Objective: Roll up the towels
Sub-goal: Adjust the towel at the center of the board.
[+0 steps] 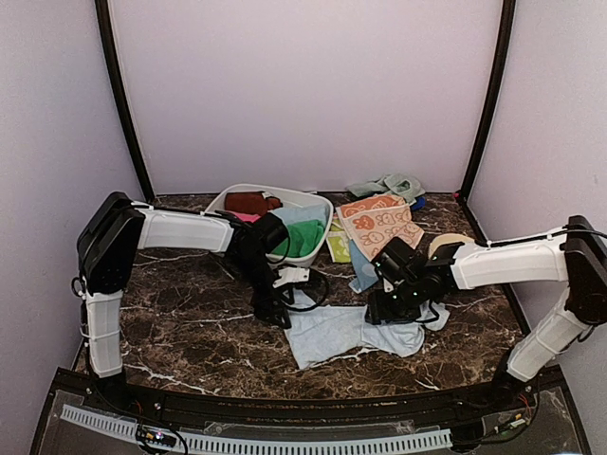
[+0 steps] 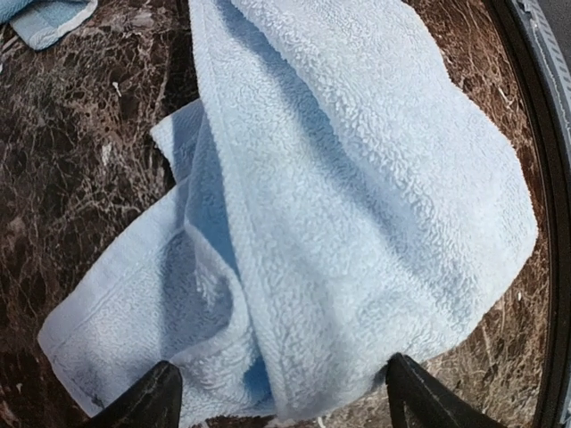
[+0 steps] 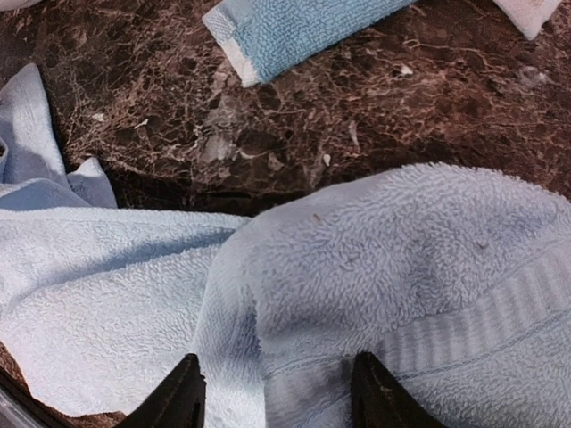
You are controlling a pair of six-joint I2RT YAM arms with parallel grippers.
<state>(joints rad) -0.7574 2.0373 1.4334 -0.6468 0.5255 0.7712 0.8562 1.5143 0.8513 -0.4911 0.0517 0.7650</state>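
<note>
pale blue towel (image 1: 346, 334) lies rumpled on the marble (image 1: 190, 332), nearer you than the white basin (image 1: 216, 204). your left gripper (image 1: 283, 313), just in front of the basin, straddles the towel's edge with fingers spread wide, released. right gripper (image 1: 391, 311), off to the basin's right: cloth fills its narrower gap, and i can't tell if it pinches. both likely sit there to start the roll. green towel (image 1: 303, 237) sits inside the basin.

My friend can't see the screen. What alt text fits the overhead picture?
Seen from above, the left gripper and the right gripper of two robot arms meet opposite ends of a rumpled pale blue towel on a dark marble table. Behind them sit a white basin holding a green towel, and a peach printed towel.
</note>
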